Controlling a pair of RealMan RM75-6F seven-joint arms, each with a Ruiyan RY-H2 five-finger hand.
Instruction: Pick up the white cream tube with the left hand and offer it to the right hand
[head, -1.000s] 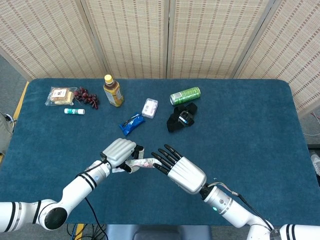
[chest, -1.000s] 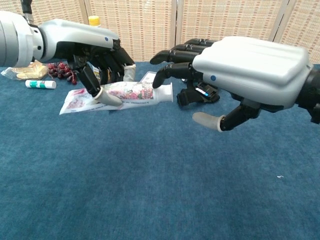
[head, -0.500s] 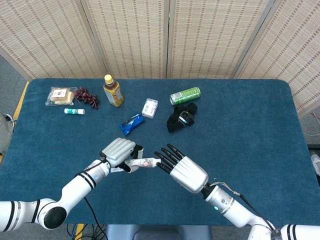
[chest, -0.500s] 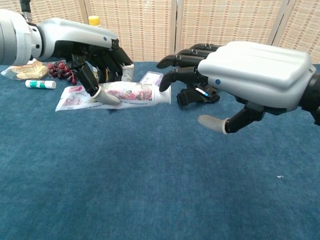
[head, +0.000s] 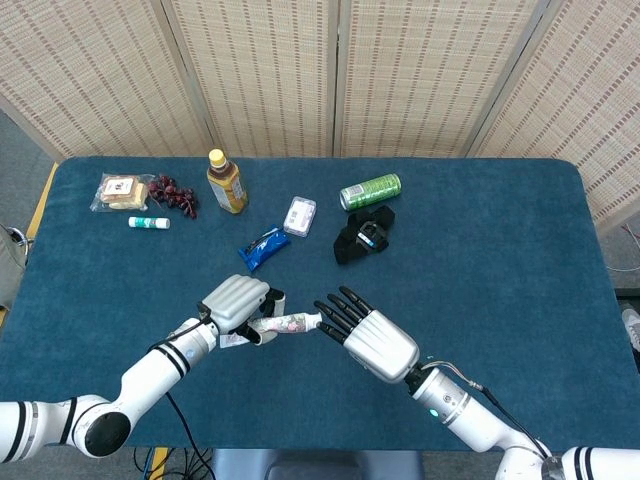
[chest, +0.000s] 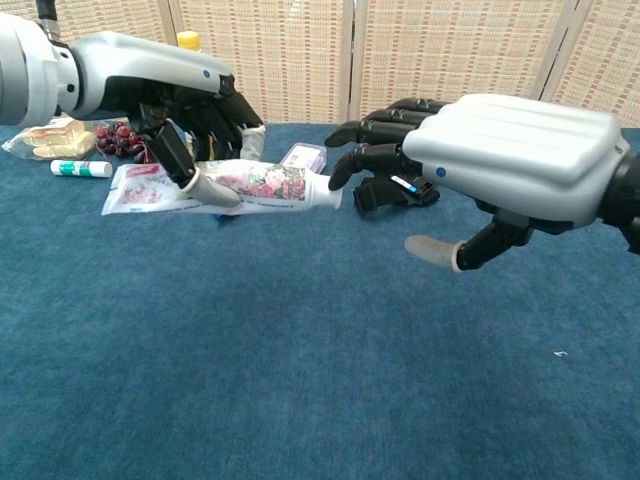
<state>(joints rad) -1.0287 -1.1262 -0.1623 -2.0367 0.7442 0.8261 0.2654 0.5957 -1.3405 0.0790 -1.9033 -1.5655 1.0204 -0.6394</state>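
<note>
My left hand (head: 238, 303) (chest: 190, 115) holds the white cream tube (chest: 225, 186) (head: 289, 323) level above the blue table, its thumb on the tube's near side and its fingers over the top. The tube has a floral print and its cap end points toward my right hand. My right hand (head: 370, 335) (chest: 490, 155) hovers palm-down just right of the tube with its fingers apart and its thumb hanging below; its fingertips reach the tube's cap end, contact unclear.
At the back lie a black strap bundle (head: 362, 236), a green can (head: 370, 190), a small white box (head: 299, 215), a blue wrapper (head: 264, 247), a yellow-capped bottle (head: 226, 182), grapes (head: 173, 193), a bagged snack (head: 122, 190) and a small green-white tube (head: 149, 223).
My left hand has barely moved the tube. My right hand has shifted a little right and back, its fingertips still at the cap end.
</note>
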